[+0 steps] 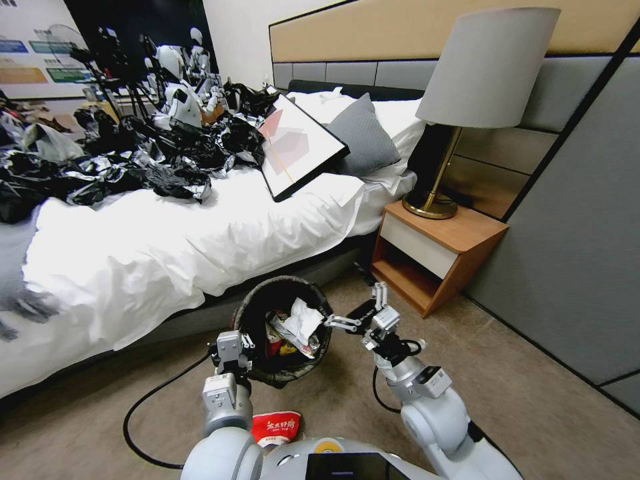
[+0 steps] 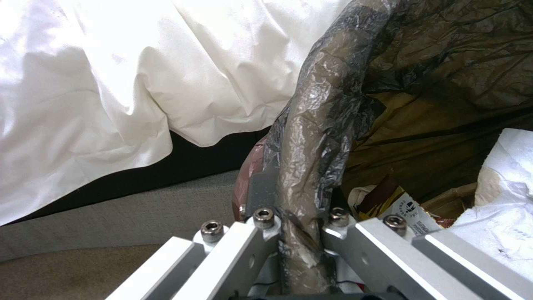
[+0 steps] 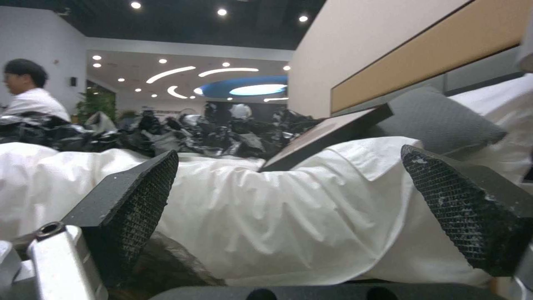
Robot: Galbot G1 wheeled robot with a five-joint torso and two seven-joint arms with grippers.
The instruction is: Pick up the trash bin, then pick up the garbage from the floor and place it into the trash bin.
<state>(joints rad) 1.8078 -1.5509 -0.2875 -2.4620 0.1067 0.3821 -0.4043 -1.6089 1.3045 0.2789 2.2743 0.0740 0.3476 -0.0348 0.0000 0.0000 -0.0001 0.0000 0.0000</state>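
The trash bin [image 1: 248,313], a small round bucket with a black liner over its rim, hangs just above the carpet beside the bed. My left gripper [image 1: 235,347] is shut on its near-left rim; in the left wrist view the fingers [image 2: 261,233] pinch the crumpled liner [image 2: 316,137]. Inside lie garbage pieces: white tissue [image 1: 303,319] [image 2: 508,196] and printed wrappers [image 1: 273,347] [image 2: 405,208]. A red-and-white snack wrapper [image 1: 275,427] lies on the floor close to my base. At the bin's right rim my right gripper [image 1: 357,308] [image 3: 300,200] stands open and holds nothing.
The white bed [image 1: 167,253] runs along the left, heaped with black plastic sheeting [image 1: 133,160] and a framed picture [image 1: 297,143]. A wooden nightstand [image 1: 433,257] with a lamp [image 1: 480,80] stands at the right, against a grey wall panel [image 1: 567,253]. A black cable [image 1: 153,393] trails over the carpet.
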